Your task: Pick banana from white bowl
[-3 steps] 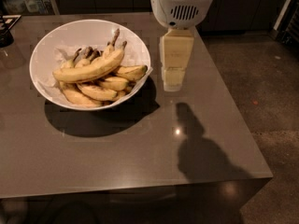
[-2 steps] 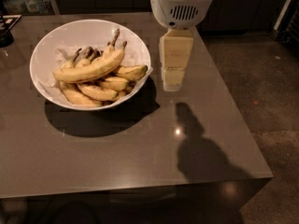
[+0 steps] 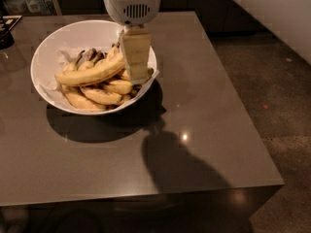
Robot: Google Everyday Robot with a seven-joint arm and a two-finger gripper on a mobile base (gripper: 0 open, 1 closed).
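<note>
The white bowl (image 3: 53,42) stands on the grey table at the back left and holds several bananas. The longest banana (image 3: 90,73) lies on top of the pile, curved, running from the bowl's left side up to the right. Shorter bananas (image 3: 99,95) lie under it. My gripper (image 3: 136,57) hangs from its white wrist over the bowl's right side, its pale fingers reaching down to the right end of the long banana and covering that end.
The grey table (image 3: 194,110) reaches to a front edge and a right edge, with dark floor (image 3: 272,91) beyond on the right. A dark object (image 3: 6,33) sits at the table's far left. Dark cabinets run along the back.
The gripper has moved left from beside the bowl's right rim to over the bowl, above the bananas. The view has not shifted, so the bowl sits in the same place in the picture.
</note>
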